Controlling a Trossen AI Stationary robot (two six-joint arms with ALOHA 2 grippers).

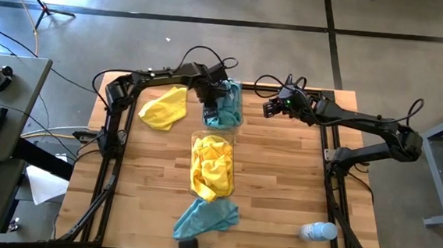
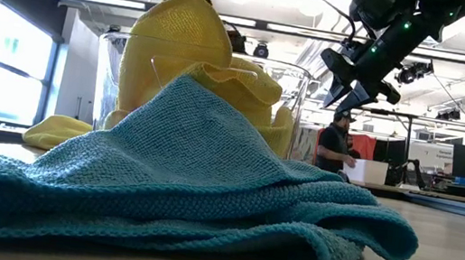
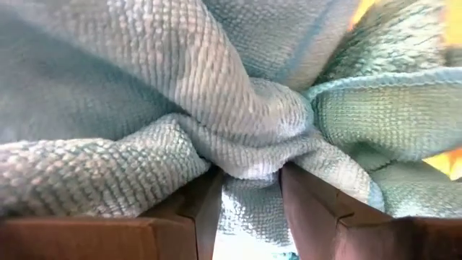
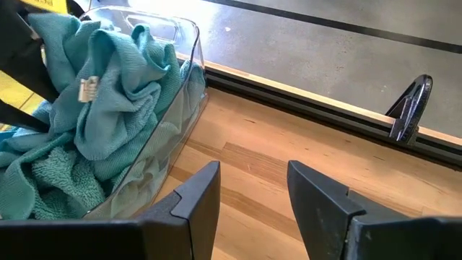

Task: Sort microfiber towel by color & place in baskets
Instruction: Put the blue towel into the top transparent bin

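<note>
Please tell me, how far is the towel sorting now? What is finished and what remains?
Mostly done. One basket holds teal towels, the other basket yellow ones. In hand: the left gripper pinches a teal towel over the teal basket. The right gripper waits open beside it. Left: a yellow towel and a teal towel on the table.

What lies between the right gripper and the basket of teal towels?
Only bare table, in the right wrist view: the open right gripper faces the teal towels' basket across empty wood.
</note>
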